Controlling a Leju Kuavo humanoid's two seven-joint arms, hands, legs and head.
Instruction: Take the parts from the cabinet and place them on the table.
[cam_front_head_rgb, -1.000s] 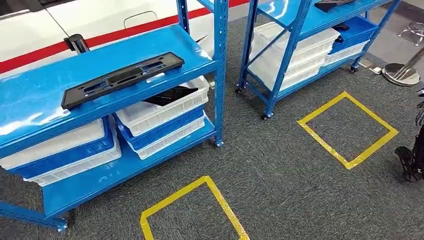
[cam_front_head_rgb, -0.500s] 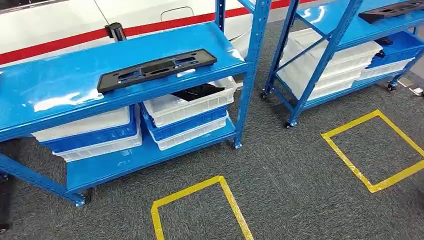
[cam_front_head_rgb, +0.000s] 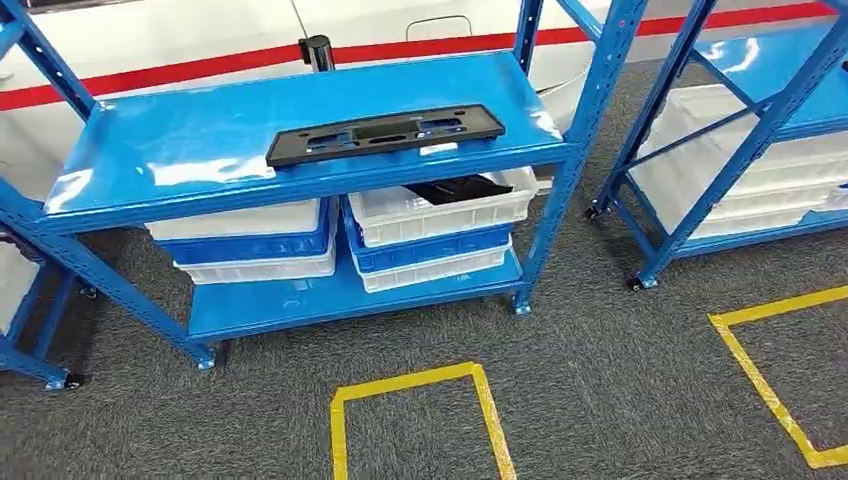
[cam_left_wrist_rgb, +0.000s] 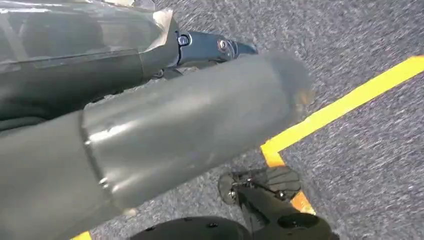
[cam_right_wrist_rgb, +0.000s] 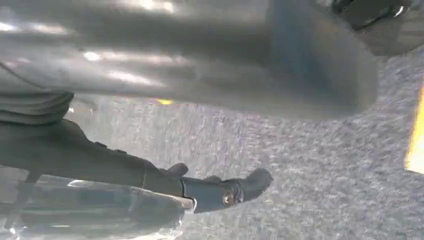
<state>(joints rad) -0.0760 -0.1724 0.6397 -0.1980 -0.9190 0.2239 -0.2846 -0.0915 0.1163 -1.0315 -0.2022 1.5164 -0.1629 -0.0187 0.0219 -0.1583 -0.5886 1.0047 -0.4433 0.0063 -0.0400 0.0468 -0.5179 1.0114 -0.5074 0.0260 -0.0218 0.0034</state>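
Note:
A long flat black part (cam_front_head_rgb: 385, 133) lies across the top shelf of the blue rack (cam_front_head_rgb: 180, 150), straight ahead in the head view. Below it, a second black part (cam_front_head_rgb: 455, 189) rests inside a white bin (cam_front_head_rgb: 400, 215) on the lower shelf. My left hand (cam_left_wrist_rgb: 190, 115) hangs over the grey carpet with its thumb and dark fingers (cam_left_wrist_rgb: 205, 46) stretched out, holding nothing. My right hand (cam_right_wrist_rgb: 200, 75) also hangs above the carpet, its fingers (cam_right_wrist_rgb: 235, 190) extended and empty. Both hands are far from the rack.
Stacked white and blue bins (cam_front_head_rgb: 250, 245) fill the lower shelf. A second blue rack (cam_front_head_rgb: 745, 110) with white bins stands to the right, and another rack's leg (cam_front_head_rgb: 25, 300) is at the left edge. Yellow tape squares (cam_front_head_rgb: 410, 382) (cam_front_head_rgb: 755, 365) mark the carpet. A white panel with a red stripe (cam_front_head_rgb: 200, 65) runs behind.
The camera has swung, so the whole scene slid to the right and the rack with the black part now sits centred and squarer to me. The parts themselves have not moved.

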